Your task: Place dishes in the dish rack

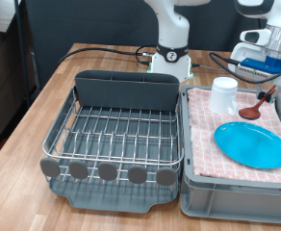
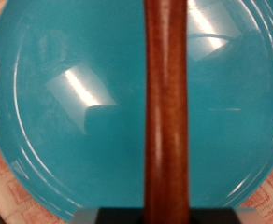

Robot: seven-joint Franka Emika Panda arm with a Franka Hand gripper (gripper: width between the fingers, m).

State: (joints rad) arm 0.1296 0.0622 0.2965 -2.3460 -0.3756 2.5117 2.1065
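The brown wooden spoon (image 1: pixel 257 105) hangs tilted in the air over the far part of the crate, its handle end up at my gripper (image 1: pixel 279 86) by the exterior view's right edge. In the wrist view the spoon's handle (image 2: pixel 166 112) runs straight out from the dark fingers (image 2: pixel 118 217), which are closed on it, with the light-blue plate (image 2: pixel 71 103) below. The plate (image 1: pixel 251 144) lies flat on the checked cloth. The white mug (image 1: pixel 224 93) stands upside down behind it. The dish rack (image 1: pixel 116 135) on the left holds nothing.
The grey crate (image 1: pixel 237 197) lined with red-checked cloth stands right of the rack, touching it. The robot's white base (image 1: pixel 169 53) and black cables sit behind the rack. My blue and white gripper is at the back right. The wooden table (image 1: pixel 35 115) extends left.
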